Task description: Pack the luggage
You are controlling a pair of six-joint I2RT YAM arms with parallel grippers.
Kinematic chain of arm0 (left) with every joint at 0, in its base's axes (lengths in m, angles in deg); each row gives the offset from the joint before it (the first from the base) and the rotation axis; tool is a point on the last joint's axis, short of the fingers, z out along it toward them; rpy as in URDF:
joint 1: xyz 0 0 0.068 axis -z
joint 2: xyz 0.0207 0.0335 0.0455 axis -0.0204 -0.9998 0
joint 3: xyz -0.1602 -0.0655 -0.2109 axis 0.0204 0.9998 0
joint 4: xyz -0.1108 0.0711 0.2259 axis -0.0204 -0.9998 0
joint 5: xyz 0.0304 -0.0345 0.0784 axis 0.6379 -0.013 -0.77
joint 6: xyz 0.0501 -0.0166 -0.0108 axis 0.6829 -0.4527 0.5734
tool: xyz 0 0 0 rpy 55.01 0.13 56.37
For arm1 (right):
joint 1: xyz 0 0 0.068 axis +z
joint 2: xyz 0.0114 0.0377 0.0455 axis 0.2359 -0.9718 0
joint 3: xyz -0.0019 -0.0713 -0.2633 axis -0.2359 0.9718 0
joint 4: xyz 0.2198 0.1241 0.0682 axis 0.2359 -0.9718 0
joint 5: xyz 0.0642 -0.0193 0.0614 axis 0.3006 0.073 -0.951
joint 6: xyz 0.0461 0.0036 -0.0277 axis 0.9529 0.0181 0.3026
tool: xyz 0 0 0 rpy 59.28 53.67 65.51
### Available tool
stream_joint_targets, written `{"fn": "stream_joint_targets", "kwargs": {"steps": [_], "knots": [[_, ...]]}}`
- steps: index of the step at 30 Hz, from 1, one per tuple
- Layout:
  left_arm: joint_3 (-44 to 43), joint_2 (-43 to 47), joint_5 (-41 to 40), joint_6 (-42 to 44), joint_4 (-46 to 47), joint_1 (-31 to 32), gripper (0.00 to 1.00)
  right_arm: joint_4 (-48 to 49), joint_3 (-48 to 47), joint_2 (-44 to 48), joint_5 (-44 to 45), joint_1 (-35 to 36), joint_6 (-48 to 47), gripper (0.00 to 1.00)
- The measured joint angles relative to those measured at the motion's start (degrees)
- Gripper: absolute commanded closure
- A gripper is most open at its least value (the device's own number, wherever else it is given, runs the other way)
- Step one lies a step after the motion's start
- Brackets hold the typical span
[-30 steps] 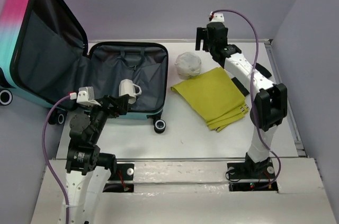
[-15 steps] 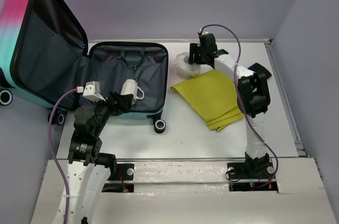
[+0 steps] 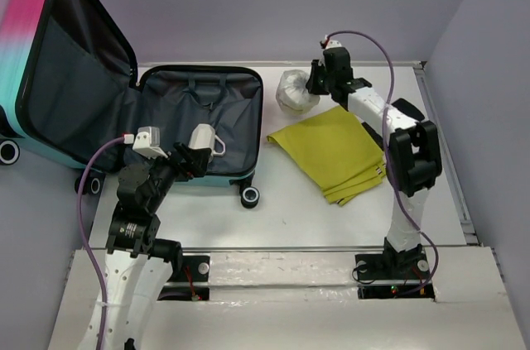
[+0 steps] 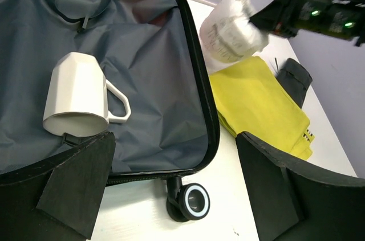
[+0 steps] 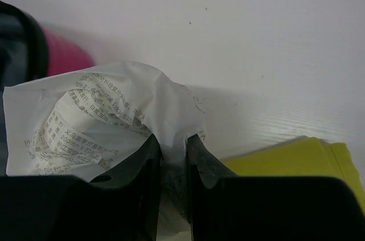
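Note:
The luggage (image 3: 166,118) lies open at the left, its pink-to-teal lid (image 3: 33,44) propped up and the grey-lined half (image 4: 148,81) flat on the table. A white mug (image 3: 204,138) (image 4: 77,101) lies on its side in the lining. My left gripper (image 3: 189,163) (image 4: 179,195) hangs open over the luggage's near rim, by a black wheel (image 4: 191,200). My right gripper (image 3: 313,85) (image 5: 173,161) is shut on a fold of a white printed plastic bag (image 3: 294,90) (image 5: 91,127) (image 4: 231,27) beside the luggage's far right corner.
A folded yellow cloth (image 3: 335,151) (image 4: 259,101) lies right of the luggage, with a small dark object (image 4: 296,78) at its far edge. Purple walls enclose the table at the back and sides. A second wheel (image 3: 10,151) sticks out at the far left.
My right gripper dropped onto the white bag, closed on it and shifted it slightly toward the back. The left gripper edged toward the mug, then held still.

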State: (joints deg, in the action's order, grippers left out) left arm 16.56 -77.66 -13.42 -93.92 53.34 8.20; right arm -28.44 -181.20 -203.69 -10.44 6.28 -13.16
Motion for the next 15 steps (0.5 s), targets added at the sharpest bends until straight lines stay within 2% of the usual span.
{"fn": "stream_joint_targets", "kwargs": {"steps": [6, 7, 8, 10, 11, 13, 14, 15], "knots": [[0.0, 0.0, 0.0, 0.0, 0.0, 0.8, 0.01, 4.8, 1.2, 11.6, -2.5, 3.1, 1.0, 0.91], [0.0, 0.0, 0.0, 0.0, 0.0, 0.8, 0.01, 5.2, -0.3, 11.6, -2.8, 4.4, 1.1, 0.9], [0.0, 0.1, -0.2, 0.0, 0.0, 0.8, 0.01, 6.1, -1.9, 11.3, -3.3, 6.1, 1.4, 0.85], [0.0, 0.2, -0.4, 0.0, -0.1, 0.8, 0.01, 7.0, -7.1, 8.9, -4.7, 10.3, 1.9, 0.26], [-0.1, 0.2, -0.5, 0.0, -0.1, 0.8, 0.01, 8.3, -10.2, 6.6, -5.7, 13.3, 2.3, 0.14], [-0.3, 0.8, -1.3, 0.1, -1.0, 0.8, 0.01, 5.4, -19.6, 0.7, -8.4, 17.1, 3.7, 0.02], [-0.5, 1.4, -1.9, 0.2, -1.2, 0.8, 0.01, 5.4, -26.8, -4.5, -10.0, 19.4, 3.8, 0.0], [-0.8, 2.0, -2.6, 0.2, -1.5, 0.8, 0.01, 4.8, -29.8, -6.7, -11.1, 20.4, 3.9, 0.0]]}}
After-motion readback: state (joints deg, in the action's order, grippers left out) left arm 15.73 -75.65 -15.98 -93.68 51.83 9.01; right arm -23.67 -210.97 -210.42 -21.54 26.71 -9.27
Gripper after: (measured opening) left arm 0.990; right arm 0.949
